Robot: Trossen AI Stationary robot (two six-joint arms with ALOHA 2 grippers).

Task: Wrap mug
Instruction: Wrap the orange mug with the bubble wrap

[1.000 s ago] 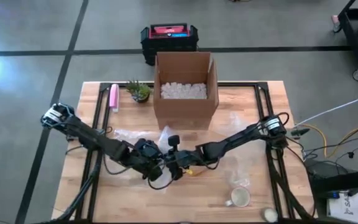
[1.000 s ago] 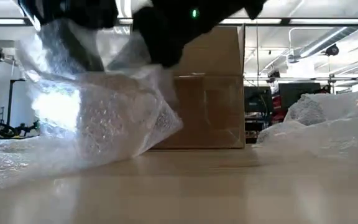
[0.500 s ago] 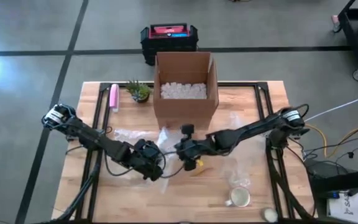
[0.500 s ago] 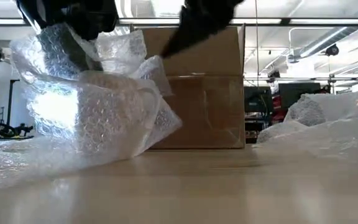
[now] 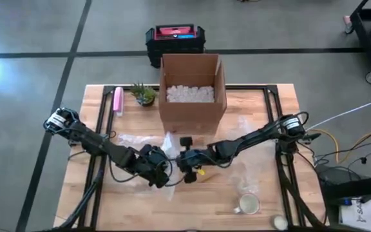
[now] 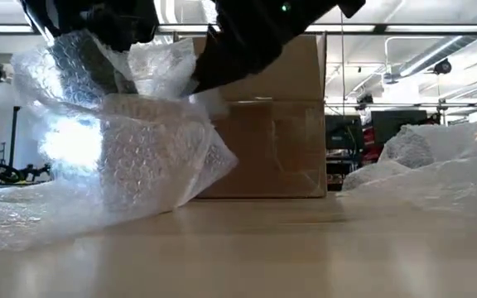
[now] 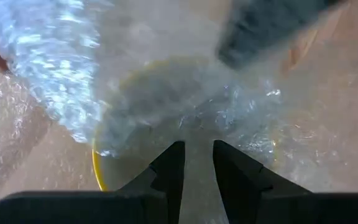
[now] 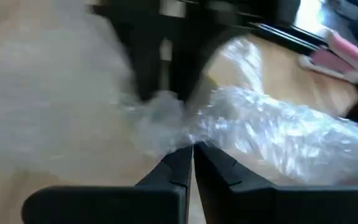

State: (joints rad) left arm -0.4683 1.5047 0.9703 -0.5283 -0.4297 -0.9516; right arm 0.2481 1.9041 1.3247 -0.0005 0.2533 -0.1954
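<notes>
1. Centrally, both dark arms met near the middle of the light wooden table [image 5: 263,109], just in front of the open brown cardboard box [image 5: 192,90] of white packing pieces.
2. The yellow-rimmed mug [image 7: 166,118], draped in clear bubble wrap [image 6: 131,157], lay directly ahead of the left gripper [image 7: 196,163] in the left wrist view — its round rim showed through the plastic just beyond the fingertips.
3. The left gripper's jaws stood narrowly apart with a slim gap between them, and bubble wrap lay in and around that gap; whether they pinched it I could not tell.
4. The right gripper [image 8: 191,149] had its jaws pressed together, nipping an edge of the bubble wrap, with the bundled sheet bulging just beyond the tips.
5. From above, the right gripper [image 5: 189,169] sat just beside the left gripper [image 5: 163,173], with a small patch of yellow showing at the right gripper's right side.
6. In the low view the wrap rose in a crumpled mound under both dark grippers — the mug itself could not be made out there.
7. Well apart, a pale cream mug [image 5: 247,205] stood near the table's front right, a pink tube [image 5: 118,100] and a small green plant [image 5: 145,94] sat beside the box's left, and a black-and-red case [image 5: 174,37] lay on the floor beyond.
</notes>
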